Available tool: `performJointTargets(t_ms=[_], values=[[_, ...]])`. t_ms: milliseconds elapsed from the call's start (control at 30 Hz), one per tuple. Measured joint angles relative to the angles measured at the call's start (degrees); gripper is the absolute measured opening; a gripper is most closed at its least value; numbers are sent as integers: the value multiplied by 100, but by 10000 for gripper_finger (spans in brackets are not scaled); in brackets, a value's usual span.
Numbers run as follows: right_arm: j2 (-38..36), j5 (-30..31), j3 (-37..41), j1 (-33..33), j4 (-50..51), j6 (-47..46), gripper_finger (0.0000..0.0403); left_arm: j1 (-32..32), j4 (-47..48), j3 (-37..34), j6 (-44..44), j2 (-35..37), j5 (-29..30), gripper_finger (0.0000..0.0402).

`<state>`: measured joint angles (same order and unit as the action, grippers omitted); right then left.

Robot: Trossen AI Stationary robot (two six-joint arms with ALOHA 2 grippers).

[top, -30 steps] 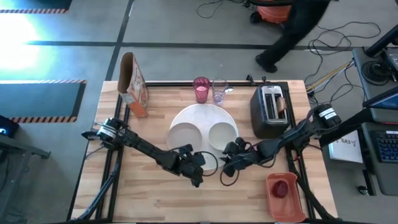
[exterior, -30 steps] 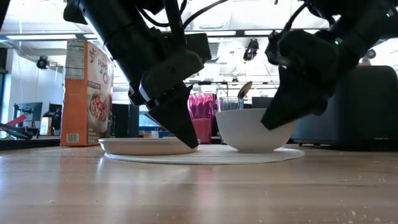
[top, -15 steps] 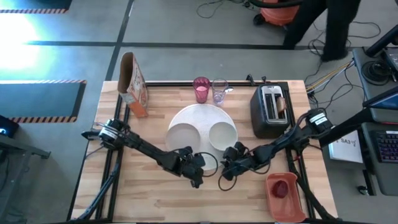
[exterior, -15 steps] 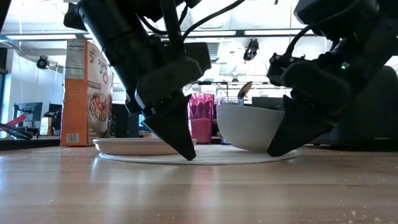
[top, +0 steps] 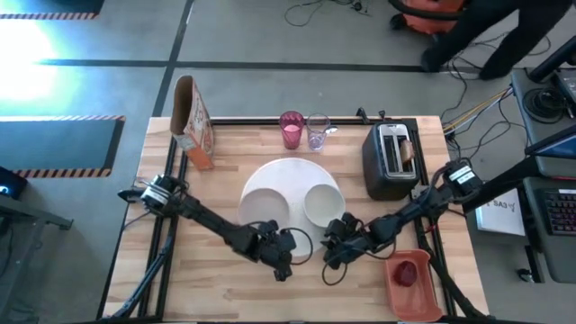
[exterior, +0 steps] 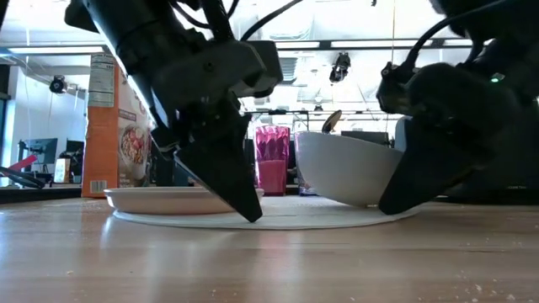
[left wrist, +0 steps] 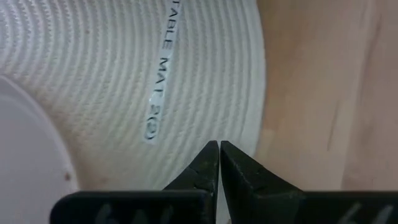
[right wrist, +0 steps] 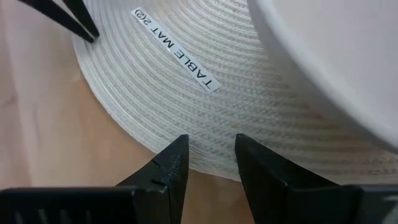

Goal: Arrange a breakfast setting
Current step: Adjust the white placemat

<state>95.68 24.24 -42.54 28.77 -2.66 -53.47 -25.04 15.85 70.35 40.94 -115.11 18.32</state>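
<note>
A round white woven table mat (top: pixel 290 169) lies mid-table and carries a small white plate (top: pixel 263 202) and a white bowl (top: pixel 321 200). The bowl (exterior: pixel 345 168) stands tilted in the low view. My left gripper (top: pixel 282 265) is shut, with its tips on the mat's near rim. My right gripper (top: pixel 331 265) stands beside it at the same rim, its fingers a little apart. A pink cup (top: pixel 291 130), a clear glass (top: pixel 317 132) and a spoon (exterior: pixel 331 120) stand at the far edge. Toast (top: pixel 407 148) sits in the toaster. A small red fruit (top: pixel 407 273) lies in a red tray. My left gripper presses its shut fingertips (left wrist: pixel 219 149) down on the mat's near rim (left wrist: pixel 242 118), coming from above at a slant; the mat lies flat on the table. My right gripper sets its two parted fingertips (right wrist: pixel 180 144) down on the mat's near edge (right wrist: pixel 208 152) from above, slanting; the mat shows flat between them.
A cereal box (top: pixel 193 121) stands at the far left. A black toaster (top: pixel 389 162) stands at the right, and the red tray (top: pixel 423 292) lies at the near right corner. Bare wood lies left of the mat and along the near edge.
Both grippers have gone down onto the mat's near rim and moved toward the table's near edge. The mat has slid that way with the plate and bowl on it, and the bowl has tipped.
</note>
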Motion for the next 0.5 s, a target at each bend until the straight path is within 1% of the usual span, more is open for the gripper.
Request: performJointTargets(t_ms=[200, 400, 500], values=[[-5, -57, -83, 178, 49, -140, 123, -50, -23, 20, 52, 0, -2, 0], [-22, -166, -393, 200, 92, 344, 123, -50, 49, 157, -159, 0, 11, 0], [-33, -223, -564, 199, 331, 489, 123, -50, 282, 309, -260, 2, 34, 0]])
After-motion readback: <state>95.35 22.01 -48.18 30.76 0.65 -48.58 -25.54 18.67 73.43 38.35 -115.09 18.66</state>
